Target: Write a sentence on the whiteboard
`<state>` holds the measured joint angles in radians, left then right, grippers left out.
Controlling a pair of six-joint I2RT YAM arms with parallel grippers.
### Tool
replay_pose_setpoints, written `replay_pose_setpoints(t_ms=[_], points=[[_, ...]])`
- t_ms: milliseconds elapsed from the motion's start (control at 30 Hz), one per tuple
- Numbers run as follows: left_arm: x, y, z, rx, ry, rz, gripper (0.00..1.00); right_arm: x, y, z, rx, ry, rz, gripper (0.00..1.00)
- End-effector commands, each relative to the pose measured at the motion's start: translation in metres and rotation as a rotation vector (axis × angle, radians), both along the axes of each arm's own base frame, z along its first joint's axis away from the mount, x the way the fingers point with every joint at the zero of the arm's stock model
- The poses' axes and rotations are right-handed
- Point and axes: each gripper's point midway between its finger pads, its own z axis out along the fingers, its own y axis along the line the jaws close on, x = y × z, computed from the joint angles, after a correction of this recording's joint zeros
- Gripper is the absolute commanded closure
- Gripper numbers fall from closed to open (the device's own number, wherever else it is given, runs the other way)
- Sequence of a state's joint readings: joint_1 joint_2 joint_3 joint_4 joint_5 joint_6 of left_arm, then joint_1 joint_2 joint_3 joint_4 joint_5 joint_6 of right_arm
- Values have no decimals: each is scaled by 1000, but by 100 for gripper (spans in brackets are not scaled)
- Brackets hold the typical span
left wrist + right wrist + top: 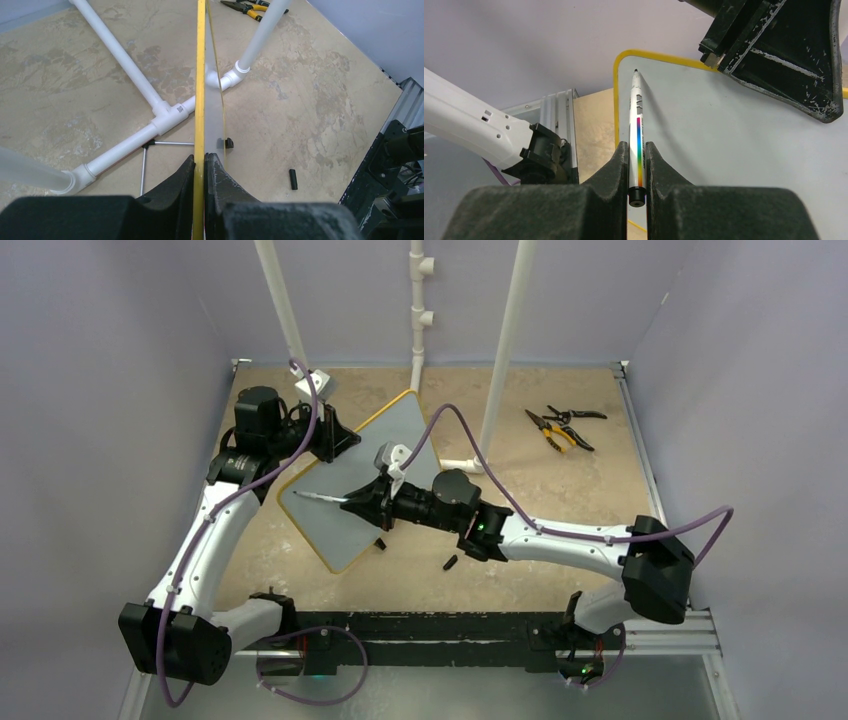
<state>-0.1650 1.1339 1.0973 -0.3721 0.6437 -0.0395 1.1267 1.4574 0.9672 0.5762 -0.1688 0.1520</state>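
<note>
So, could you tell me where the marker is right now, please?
In the top view the marker is left of centre, clamped in the right gripper. Its tip is over the whiteboard, which the left gripper pinches by its yellow frame.

From my station I count one whiteboard point(370, 455), one marker point(638, 125) and one small black cap point(450, 562) loose on the surface point(560, 510). Three white upright pipes point(418, 310) stand at the back. Two hand tools, I think: yellow-handled pliers point(549, 432) and a black-handled pair point(580, 416). Two arms: left arm point(205, 540), right arm point(570, 535).
</note>
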Motion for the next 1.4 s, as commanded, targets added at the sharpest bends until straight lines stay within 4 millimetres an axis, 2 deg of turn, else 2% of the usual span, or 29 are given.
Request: replay_pose_setpoints(t_ms=[0, 300, 800, 967, 1067, 1233, 1367], points=[[1, 0, 6, 7, -59, -25, 97, 6, 5, 18, 28, -29, -28, 100], [1, 0, 5, 6, -58, -28, 99, 11, 8, 6, -5, -3, -49, 100], [2, 1, 5, 6, -55, -25, 100, 0, -1, -33, -79, 83, -39, 100], [2, 1, 5, 5, -56, -26, 100, -3, -4, -36, -84, 92, -37, 100], [2, 1, 4, 5, -53, -26, 100, -7, -5, -29, -62, 81, -20, 100], [2, 1, 3, 6, -49, -25, 100, -20, -9, 0, 41, 50, 35, 100], [2, 1, 3, 5, -51, -26, 100, -15, -13, 11, 86, 56, -3, 100]])
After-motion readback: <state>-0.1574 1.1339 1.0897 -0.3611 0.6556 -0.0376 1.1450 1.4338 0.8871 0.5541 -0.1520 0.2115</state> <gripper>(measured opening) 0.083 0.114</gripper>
